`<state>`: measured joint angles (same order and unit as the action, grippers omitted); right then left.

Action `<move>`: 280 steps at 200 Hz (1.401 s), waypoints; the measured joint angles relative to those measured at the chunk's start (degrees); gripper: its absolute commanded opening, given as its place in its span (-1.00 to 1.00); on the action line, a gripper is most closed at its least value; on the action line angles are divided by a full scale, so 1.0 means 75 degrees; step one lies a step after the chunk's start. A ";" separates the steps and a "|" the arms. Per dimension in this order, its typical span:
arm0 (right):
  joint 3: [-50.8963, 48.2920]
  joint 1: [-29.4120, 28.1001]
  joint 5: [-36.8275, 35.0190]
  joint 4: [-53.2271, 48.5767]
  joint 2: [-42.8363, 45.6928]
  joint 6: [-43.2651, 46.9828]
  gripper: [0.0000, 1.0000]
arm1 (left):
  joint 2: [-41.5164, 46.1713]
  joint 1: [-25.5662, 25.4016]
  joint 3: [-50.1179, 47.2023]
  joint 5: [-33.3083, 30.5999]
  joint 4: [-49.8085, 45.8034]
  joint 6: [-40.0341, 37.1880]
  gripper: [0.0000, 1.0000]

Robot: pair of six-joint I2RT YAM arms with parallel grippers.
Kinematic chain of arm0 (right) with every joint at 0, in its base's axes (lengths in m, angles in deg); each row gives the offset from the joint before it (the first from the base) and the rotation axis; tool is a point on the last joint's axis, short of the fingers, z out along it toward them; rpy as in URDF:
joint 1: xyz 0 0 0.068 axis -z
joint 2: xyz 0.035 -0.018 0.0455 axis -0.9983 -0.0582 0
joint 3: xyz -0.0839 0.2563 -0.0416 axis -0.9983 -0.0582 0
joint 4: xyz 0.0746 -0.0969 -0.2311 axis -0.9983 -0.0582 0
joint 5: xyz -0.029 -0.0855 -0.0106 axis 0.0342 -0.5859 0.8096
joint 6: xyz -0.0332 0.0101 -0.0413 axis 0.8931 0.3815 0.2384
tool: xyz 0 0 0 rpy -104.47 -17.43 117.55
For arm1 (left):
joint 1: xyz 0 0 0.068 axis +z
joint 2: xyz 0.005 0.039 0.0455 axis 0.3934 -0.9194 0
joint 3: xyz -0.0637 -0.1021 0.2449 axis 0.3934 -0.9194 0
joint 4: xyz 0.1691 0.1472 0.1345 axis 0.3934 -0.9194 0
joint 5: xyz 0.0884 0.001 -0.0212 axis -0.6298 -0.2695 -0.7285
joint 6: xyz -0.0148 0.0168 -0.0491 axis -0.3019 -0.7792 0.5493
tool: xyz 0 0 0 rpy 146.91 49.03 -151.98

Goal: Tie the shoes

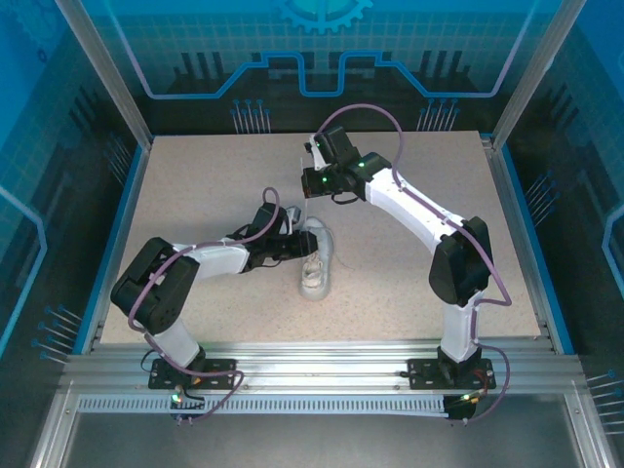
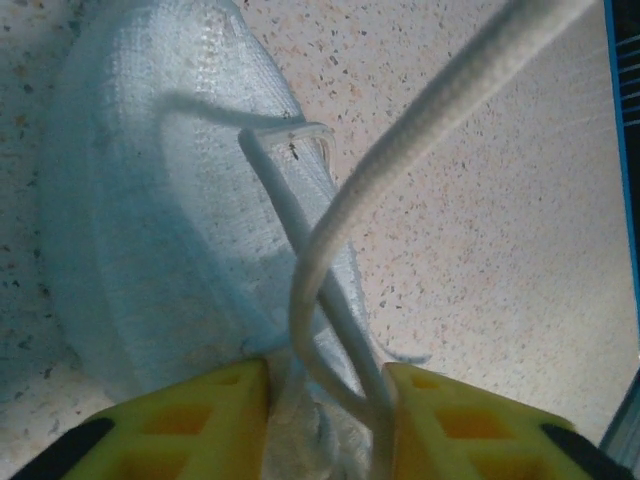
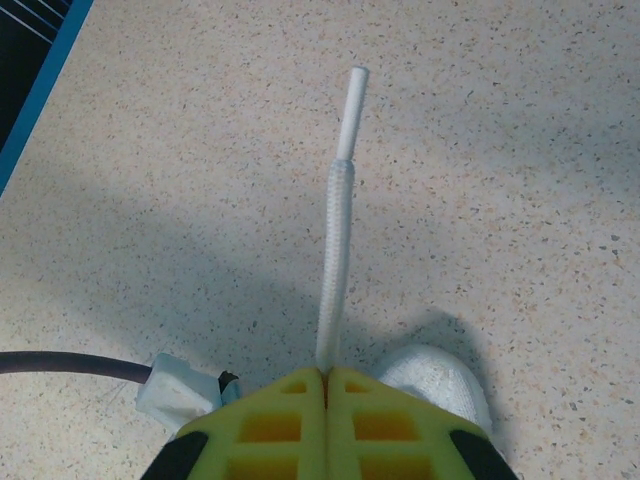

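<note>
Sneaker [image 1: 318, 261] sole-down a little left of the table [image 1: 195, 195] centre. Long axis roughly from far edge to near edge, well clear of all four edges.

Left gripper [image 2: 325, 385] low at the sneaker's left side, reaching in from the direction of the left edge. Yellow fingers [image 2: 205, 425] standing apart, not closed. Two strands of white lace [image 2: 330, 260] passing through the gap. Thicker strand curving up and away, off the table. Thinner strand lying across the knit upper and ending in a clear tip [image 2: 300, 135]. Strands close against the right-hand finger; real pinch or mere contact, cannot tell, too near and blurred.

Right gripper [image 3: 325, 378] raised over the table on the far side of the sneaker, between it and the far edge. Jaws fully closed, clamped on the lace near its end. Short length sticking straight out beyond the fingertips, finishing in a stiff white aglet [image 3: 350, 100], free over bare speckled surface. Rounded white end of the sneaker just below and right of those fingers. Left arm's grey cable [image 3: 60, 362] and pale wrist-camera housing at their left.
</note>
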<state>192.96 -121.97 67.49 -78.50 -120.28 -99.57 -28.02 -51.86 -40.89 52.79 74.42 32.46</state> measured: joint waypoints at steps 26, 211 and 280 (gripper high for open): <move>0.0009 -0.0003 0.0012 -0.0012 0.0000 0.0035 -0.61 | 0.0012 0.0000 0.0003 -0.0061 0.0000 -0.0047 -0.76; -0.3267 0.0105 0.1967 0.0393 0.1116 -0.1591 -0.36 | 0.0160 0.0516 -0.0542 0.0979 0.1011 -0.0044 -0.35; -0.3541 0.0032 0.2011 0.0577 0.1113 -0.1725 -0.38 | 0.0522 0.0906 -0.0621 0.1276 0.1081 -0.0038 -0.24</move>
<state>166.40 -121.73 82.57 -74.17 -111.93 -112.51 -24.11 -45.06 -45.55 62.37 82.53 32.17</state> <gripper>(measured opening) 0.297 0.376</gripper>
